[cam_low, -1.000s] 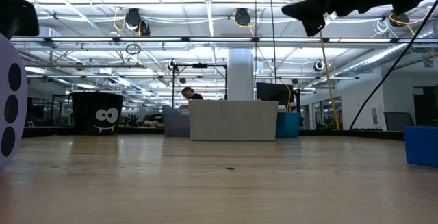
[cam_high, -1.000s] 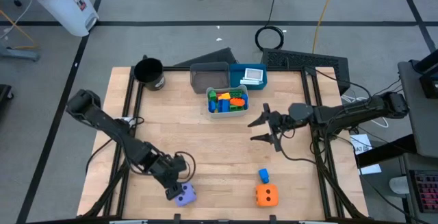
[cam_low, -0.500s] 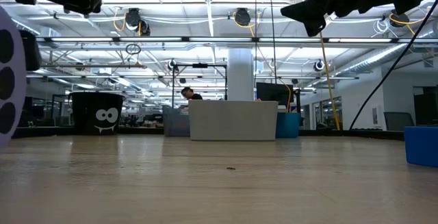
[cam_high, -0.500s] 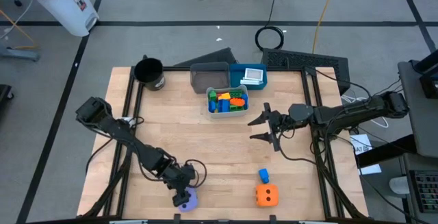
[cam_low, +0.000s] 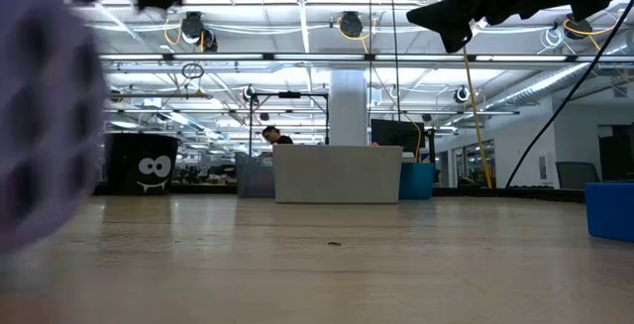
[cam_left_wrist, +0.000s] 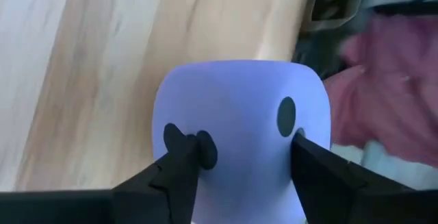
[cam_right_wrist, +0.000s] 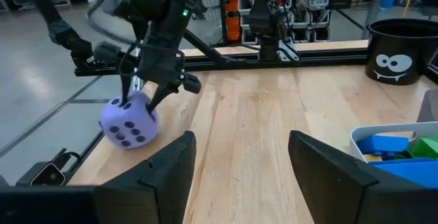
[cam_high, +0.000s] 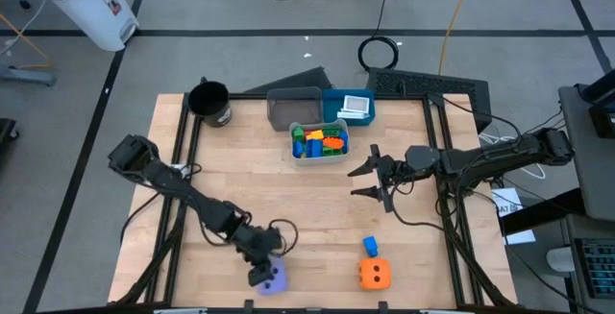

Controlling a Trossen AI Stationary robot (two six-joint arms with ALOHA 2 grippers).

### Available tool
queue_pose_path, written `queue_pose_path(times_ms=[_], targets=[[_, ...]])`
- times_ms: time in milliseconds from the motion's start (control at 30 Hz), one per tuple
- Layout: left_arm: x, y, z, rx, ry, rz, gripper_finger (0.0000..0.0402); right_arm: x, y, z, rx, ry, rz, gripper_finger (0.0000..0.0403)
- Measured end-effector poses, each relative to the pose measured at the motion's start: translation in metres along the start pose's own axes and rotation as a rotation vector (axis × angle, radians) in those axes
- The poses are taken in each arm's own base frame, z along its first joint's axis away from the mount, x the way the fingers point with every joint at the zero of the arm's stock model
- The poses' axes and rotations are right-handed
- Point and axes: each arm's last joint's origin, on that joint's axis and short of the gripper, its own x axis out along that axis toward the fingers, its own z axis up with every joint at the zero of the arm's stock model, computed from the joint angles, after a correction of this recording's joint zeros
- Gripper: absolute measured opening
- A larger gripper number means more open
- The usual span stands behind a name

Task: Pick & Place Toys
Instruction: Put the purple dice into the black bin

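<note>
Left gripper [cam_high: 265,274]: mine, low at the near edge of the table [cam_high: 317,208], left of centre, both fingers [cam_left_wrist: 181,159] pressed on opposite faces of the purple die [cam_left_wrist: 239,125], grasping it.
Purple die: at the near table edge in my left fingers; whether it is touching the wood or just off it I cannot tell. In the low view it is a blurred purple mass at the left edge.
Orange die [cam_high: 374,274]: near edge, right of centre, on the wood, well apart from the purple one.
Blue block [cam_high: 370,246]: just behind the orange die, lying alone.
Right gripper [cam_high: 370,181]: mine, held above the table's right half, fingers [cam_right_wrist: 171,166] spread, nothing between them.
Clear bin [cam_high: 320,143]: far half, centre, filled with red, orange, yellow, green and blue blocks.
Grey bin [cam_high: 293,108]: just behind the clear bin.
Blue bin [cam_high: 350,108]: beside the grey bin, a white card [cam_high: 357,105] on top.
Black cup [cam_high: 209,102]: far-left corner.
</note>
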Motion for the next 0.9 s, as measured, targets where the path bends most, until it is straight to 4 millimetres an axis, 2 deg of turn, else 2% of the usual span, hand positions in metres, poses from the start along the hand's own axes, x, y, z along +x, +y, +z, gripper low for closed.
queue_pose_path(times_ms=[133, 233, 367, 467, 633, 767, 900], targets=[[-0.02, -0.014, 0.022, 0.138, -0.158, -0.138, 0.0199, 0.0, 0.0, 0.0, 0.0, -0.003, 0.0, 0.0226], [-0.039, -0.016, 0.038, 0.198, -0.252, -0.163, 0.0198, 0.0, 0.0, 0.0, 0.0, -0.004, 0.0, 0.0226], [-0.08, -0.021, 0.062, 0.322, -0.48, -0.138, 0.0197, 0.0, 0.0, 0.001, -0.007, -0.006, 0.001, 0.0226], [-0.118, -0.029, 0.078, 0.441, -0.683, -0.061, 0.0197, 0.0, 0.0, 0.001, -0.025, -0.008, 0.001, 0.0226], [-0.179, -0.036, 0.101, 0.587, -0.977, 0.161, 0.0197, 0.0, 0.0, 0.001, -0.027, -0.008, 0.001, 0.0226], [-0.218, -0.033, 0.122, 0.586, -1.136, 0.354, 0.0197, 0.0, 0.0, 0.001, -0.028, -0.008, 0.001, 0.0226], [-0.249, -0.016, 0.139, 0.524, -1.239, 0.556, 0.0197, 0.0, 0.0, 0.001, -0.045, -0.008, 0.001, 0.0226]])
